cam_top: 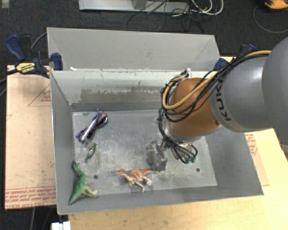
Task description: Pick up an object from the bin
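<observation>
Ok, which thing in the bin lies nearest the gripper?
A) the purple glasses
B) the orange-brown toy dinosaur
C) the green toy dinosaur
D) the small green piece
B: the orange-brown toy dinosaur lies right beside the gripper, just to its lower left in the view.

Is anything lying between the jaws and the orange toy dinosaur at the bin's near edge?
Nothing visible does. The gripper hangs just right of and above the orange dinosaur, with bare bin floor between them; the green dinosaur lies far left.
</observation>
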Controlling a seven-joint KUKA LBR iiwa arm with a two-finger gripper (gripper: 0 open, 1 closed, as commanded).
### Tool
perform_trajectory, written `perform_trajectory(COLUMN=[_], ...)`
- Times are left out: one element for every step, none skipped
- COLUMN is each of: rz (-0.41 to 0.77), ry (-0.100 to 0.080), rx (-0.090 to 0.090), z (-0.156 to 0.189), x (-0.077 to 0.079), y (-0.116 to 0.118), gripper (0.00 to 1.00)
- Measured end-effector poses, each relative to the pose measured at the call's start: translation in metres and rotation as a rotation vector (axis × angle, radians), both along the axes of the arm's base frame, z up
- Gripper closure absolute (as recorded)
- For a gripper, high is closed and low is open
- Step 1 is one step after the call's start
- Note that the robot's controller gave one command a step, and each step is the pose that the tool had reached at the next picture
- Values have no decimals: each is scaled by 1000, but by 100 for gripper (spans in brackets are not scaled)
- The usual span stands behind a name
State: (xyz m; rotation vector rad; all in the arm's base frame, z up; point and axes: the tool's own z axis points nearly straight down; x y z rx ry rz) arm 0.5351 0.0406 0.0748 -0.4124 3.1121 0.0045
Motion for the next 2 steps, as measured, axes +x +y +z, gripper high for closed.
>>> perform_trajectory(rz=[-1, -1], ry=[0, 0], rx=[0, 0], z=[0, 0], x=[0, 0], y=[0, -1], gripper=[0, 0])
